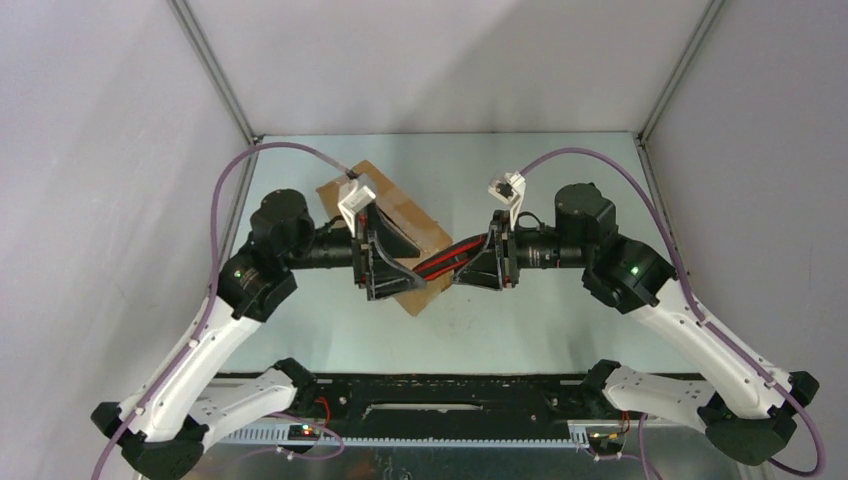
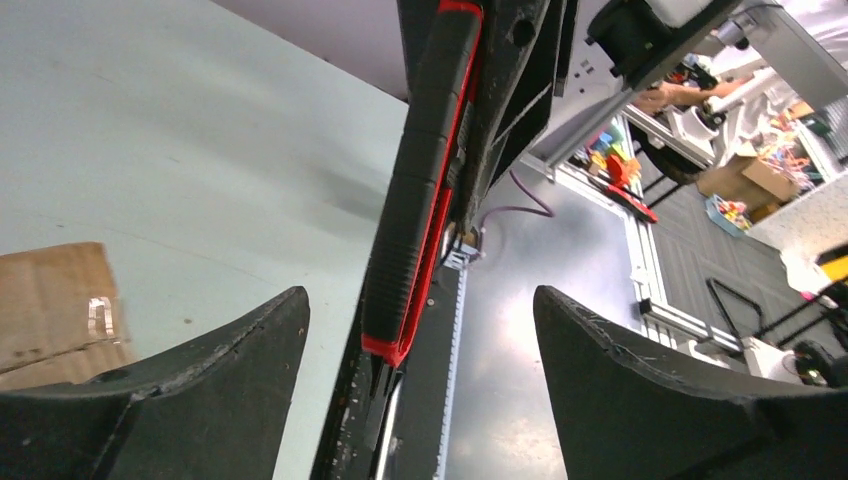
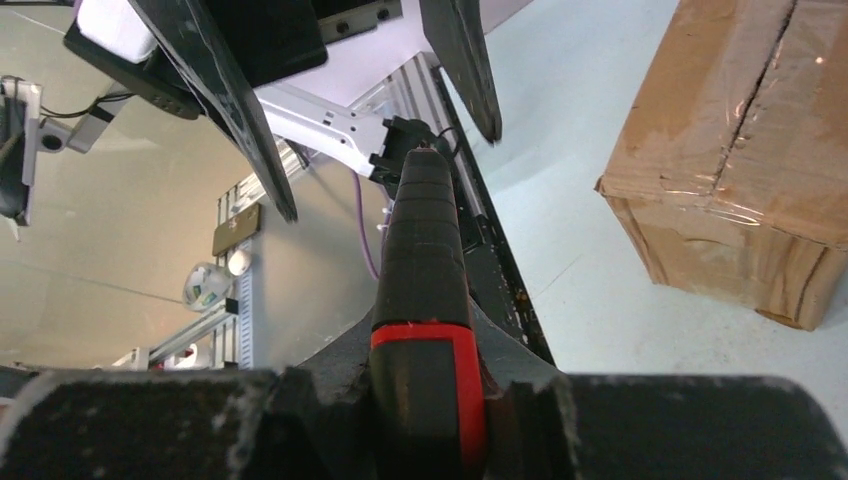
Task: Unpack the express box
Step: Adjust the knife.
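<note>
The express box point(image 1: 418, 226) is a brown carton lying at an angle on the table, its top flaps closed under clear tape point(image 3: 740, 150); a corner of it shows in the left wrist view point(image 2: 55, 300). My right gripper point(image 1: 472, 270) is shut on the rear of a red-and-black utility knife point(image 3: 425, 250), which it holds in the air pointing left point(image 1: 443, 263). My left gripper point(image 1: 405, 265) hovers over the box's near end. It is open, and the knife's front end point(image 2: 420, 190) hangs between its fingers point(image 2: 250, 350) without touching either.
The black base rail point(image 1: 470, 405) runs along the table's near edge. Grey walls with metal posts point(image 1: 215, 70) close in the left, back and right. Purple cables point(image 1: 225, 190) loop off both wrists.
</note>
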Tool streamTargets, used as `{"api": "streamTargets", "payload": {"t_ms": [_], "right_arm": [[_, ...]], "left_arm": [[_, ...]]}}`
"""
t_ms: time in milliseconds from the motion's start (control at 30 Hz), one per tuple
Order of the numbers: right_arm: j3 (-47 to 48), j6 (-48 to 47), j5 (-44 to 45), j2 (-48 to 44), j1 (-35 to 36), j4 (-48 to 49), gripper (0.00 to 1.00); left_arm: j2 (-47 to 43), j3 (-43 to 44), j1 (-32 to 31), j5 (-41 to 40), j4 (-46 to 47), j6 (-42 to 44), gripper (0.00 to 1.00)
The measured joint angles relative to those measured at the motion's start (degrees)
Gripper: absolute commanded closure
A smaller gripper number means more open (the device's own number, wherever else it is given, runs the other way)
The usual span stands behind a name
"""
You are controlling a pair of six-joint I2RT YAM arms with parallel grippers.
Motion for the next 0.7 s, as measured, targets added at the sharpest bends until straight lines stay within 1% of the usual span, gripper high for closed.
{"api": "streamTargets", "payload": {"t_ms": [100, 133, 167, 200, 233, 300, 333, 367, 400, 433, 467, 533, 600, 700], "right_arm": [[0.0, 0.8, -0.9, -0.1, 0.0, 0.5, 1.00], [0.0, 0.9, -1.2, -0.1, 0.0, 0.7, 1.00], [0.0, 1.1, -1.2, -0.1, 0.0, 0.8, 1.00], [0.0, 1.3, -1.3, -0.1, 0.0, 0.9, 1.00], [0.0, 1.4, -1.3, -0.1, 0.0, 1.0, 1.00], [0.0, 2.1, -1.2, -0.1, 0.0, 1.2, 1.00], [0.0, 2.3, -1.2, -0.1, 0.0, 1.3, 0.88], [0.0, 2.6, -0.9, -0.1, 0.0, 1.3, 0.73], [0.0, 2.5, -1.2, -0.1, -0.1, 1.4, 0.55], [0.0, 2.7, -1.1, -0.2, -0.3, 1.4, 0.40], [0.0, 3.5, -0.8, -0.3, -0.3, 1.4, 0.31], [0.0, 4.1, 0.0, -0.5, -0.6, 1.9, 0.19], [0.0, 4.9, 0.3, -1.0, -1.0, 2.2, 0.14], [0.0, 5.5, 0.3, -2.6, -1.8, 2.4, 0.13]], "left_arm": [[0.8, 0.0, -2.5, -0.4, -1.4, 1.3, 0.19], [1.3, 0.0, -2.8, -0.5, -1.6, 1.4, 0.22], [1.7, 0.0, -3.0, -0.6, -1.7, 1.4, 0.27], [2.2, 0.0, -3.2, -0.7, -1.7, 1.4, 0.36], [2.6, 0.0, -3.3, -0.9, -1.6, 1.4, 0.51], [2.8, -0.2, -3.5, -1.1, -1.2, 1.1, 0.85], [2.8, -0.3, -3.7, -1.1, -0.9, 0.8, 0.98], [2.8, -0.5, -3.8, -1.0, -0.3, 0.2, 1.00], [2.8, -0.7, -3.9, 0.1, 0.1, 0.2, 1.00], [2.7, -0.8, -3.9, 0.4, 0.5, 0.2, 1.00], [2.7, -0.8, -4.0, 0.5, 0.8, 0.3, 1.00], [2.6, -0.9, -4.1, 0.1, 0.3, 1.1, 1.00], [2.7, -1.0, -4.1, 0.1, -0.9, 2.2, 1.00], [2.7, -1.0, -4.1, 0.0, -2.7, 3.4, 1.00]]}}
